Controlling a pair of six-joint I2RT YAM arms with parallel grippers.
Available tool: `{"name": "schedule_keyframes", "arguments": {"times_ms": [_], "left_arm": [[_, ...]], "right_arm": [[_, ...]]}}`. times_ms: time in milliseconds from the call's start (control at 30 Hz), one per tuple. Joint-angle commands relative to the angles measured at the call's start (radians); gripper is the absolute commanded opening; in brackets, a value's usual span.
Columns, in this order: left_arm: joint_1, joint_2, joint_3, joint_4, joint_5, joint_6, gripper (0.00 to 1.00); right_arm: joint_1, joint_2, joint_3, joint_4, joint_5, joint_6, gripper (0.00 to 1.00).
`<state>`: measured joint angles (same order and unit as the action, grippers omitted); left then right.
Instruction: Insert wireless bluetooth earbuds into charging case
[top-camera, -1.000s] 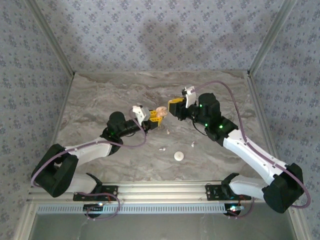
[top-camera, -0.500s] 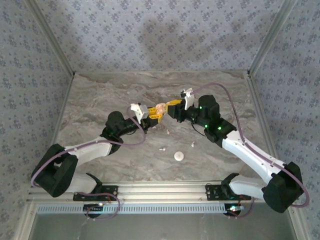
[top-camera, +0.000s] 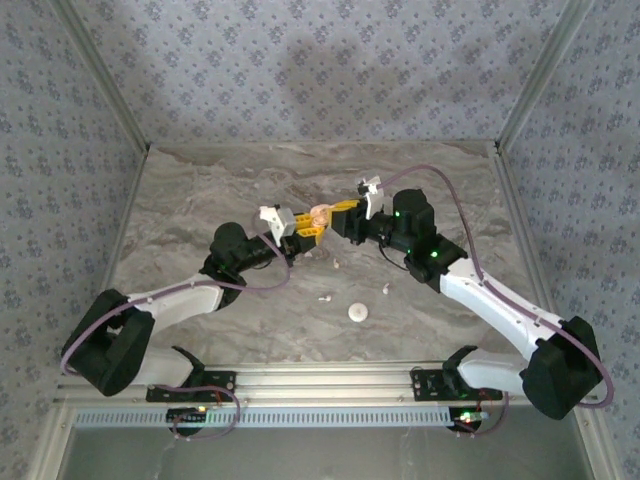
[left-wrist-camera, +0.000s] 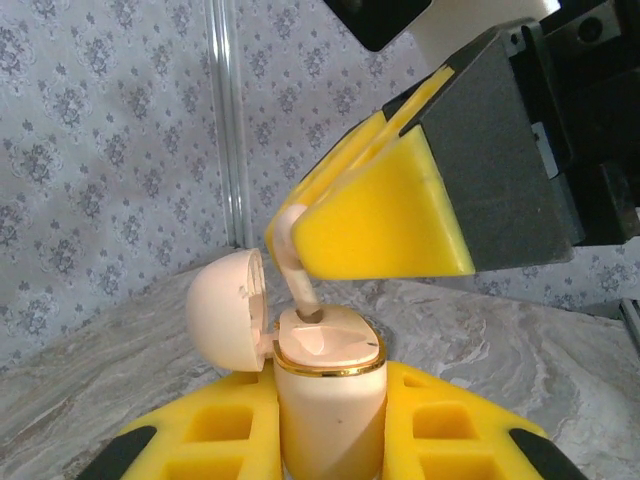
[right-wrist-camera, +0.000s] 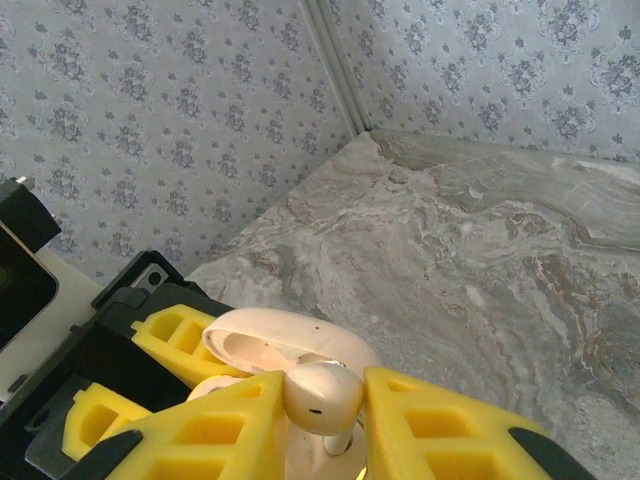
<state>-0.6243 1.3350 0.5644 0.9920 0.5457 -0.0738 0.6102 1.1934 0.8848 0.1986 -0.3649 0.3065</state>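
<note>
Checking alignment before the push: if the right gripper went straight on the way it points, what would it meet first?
The open charging case, held by the left gripper: the earbud in the right gripper seems to have its stem tip in a socket.

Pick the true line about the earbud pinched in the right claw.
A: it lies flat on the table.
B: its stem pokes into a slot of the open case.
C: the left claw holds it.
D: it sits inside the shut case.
B: the earbud, pinched in the right claw, has its stem tip down in a slot of the case, lid open, gripped by the left claw.
</note>
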Motion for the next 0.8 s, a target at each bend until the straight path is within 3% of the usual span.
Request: {"name": "schedule_keyframes", "arguments": {"times_ms": [0,333,767], "left_arm": [[-0.008,-0.026,0.033,0.055,-0.015,-0.019,0.11],[-0.007,-0.022,0.04,0.057,-0.015,-0.024,0.11],[-0.009,-0.024,0.04,0.038,-0.022,-0.014,0.11]], "right_arm": [[-0.004,-0.006,-0.012,0.018,-0.026,0.011,0.27],[-0.003,0.0,-0.007,-0.013,-0.05,0.004,0.27],[0.02,-0.012,0.041,-0.097,0.053,-0.088,0.27]]}}
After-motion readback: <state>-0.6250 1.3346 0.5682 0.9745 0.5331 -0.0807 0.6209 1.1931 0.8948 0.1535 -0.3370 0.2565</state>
